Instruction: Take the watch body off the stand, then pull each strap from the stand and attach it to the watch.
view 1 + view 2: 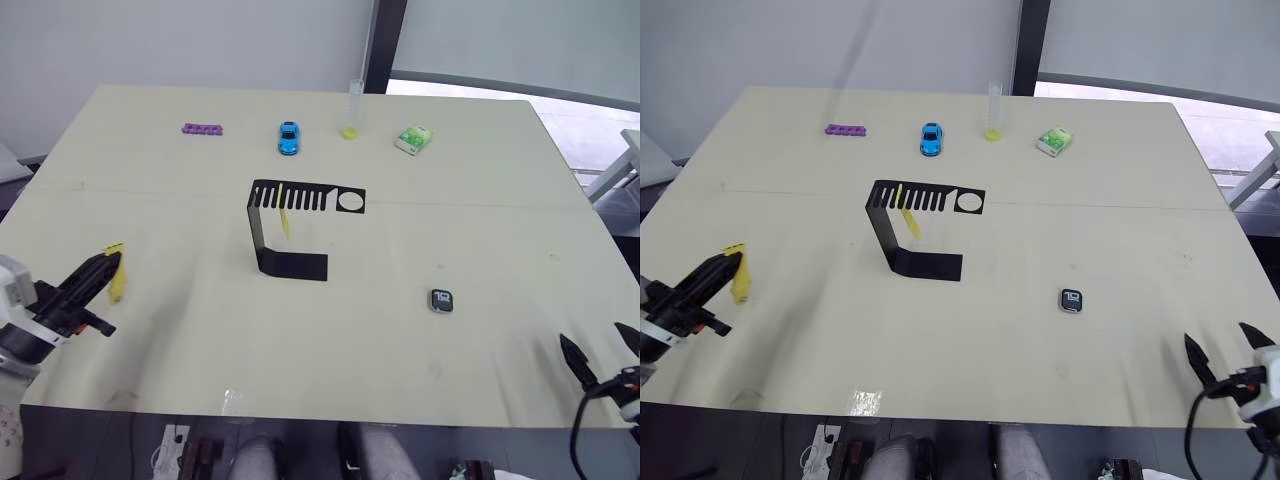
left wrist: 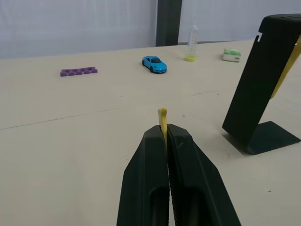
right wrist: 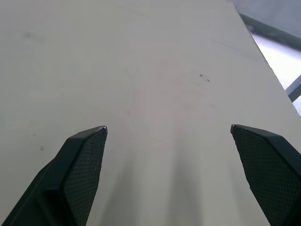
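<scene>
Left claw (image 1: 108,272) pinched shut on one strap (image 1: 117,278) near table edge; right claw (image 1: 600,352) wide open, empty. Watch (image 1: 442,300) flat mid-table — thin grip, strap may slip. Second strap (image 1: 284,211) on stand (image 1: 290,228).

1. The stand (image 1: 292,228) sits in the middle of the table (image 1: 480,180), with bare table all around it.
2. In front and to its right lies the watch body (image 1: 442,300), well apart.
3. Far behind the stand, small things stand in a row.
</scene>
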